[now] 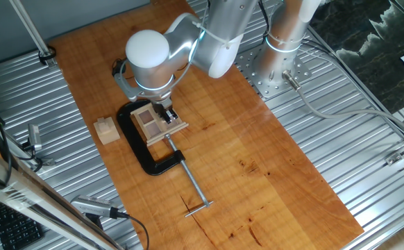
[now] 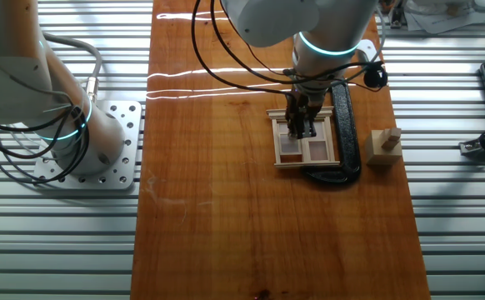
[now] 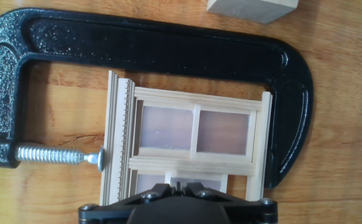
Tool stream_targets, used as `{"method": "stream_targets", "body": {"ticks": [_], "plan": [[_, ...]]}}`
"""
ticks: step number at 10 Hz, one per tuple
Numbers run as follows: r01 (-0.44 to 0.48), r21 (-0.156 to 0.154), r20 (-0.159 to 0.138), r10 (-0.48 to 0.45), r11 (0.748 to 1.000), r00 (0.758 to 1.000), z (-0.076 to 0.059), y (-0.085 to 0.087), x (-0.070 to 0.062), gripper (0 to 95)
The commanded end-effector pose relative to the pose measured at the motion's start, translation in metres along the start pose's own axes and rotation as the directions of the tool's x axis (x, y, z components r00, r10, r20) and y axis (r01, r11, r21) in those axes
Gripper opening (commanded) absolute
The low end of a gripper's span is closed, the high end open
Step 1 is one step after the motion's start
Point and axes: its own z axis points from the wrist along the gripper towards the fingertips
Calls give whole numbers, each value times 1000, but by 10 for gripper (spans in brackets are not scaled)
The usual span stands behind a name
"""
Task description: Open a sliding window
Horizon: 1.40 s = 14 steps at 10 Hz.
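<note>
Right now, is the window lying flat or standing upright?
Lying flat. The window rests with its panes facing up on the table, held inside the clamp, whose screw presses its frame.

Wood tabletop (image 2: 226, 208) w/ overhead light glare, ribbed metal bench (image 1: 368, 167) around; keyboard (image 1: 7, 226), maybe, at edge.

I have the arm (image 1: 209, 42) reaching down from its base over the table, wrist bent so the hand points straight down; my gripper (image 2: 300, 129) sits low with fingers close together; whether they're fully closed, I can't tell.
</note>
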Motion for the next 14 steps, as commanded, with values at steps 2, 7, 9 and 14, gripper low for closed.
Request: {"method": "stream_targets", "body": {"ticks": [2,7,9,14], "plan": [[46,-12,2,-46,999,999,-1,0,1,0],[72,-3,16,-72,997,997,-1,0,1,0],[96,-4,3,-96,995,995,-1,0,1,0],[94,0,-5,-94,996,996,-1,0,1,0]]}}
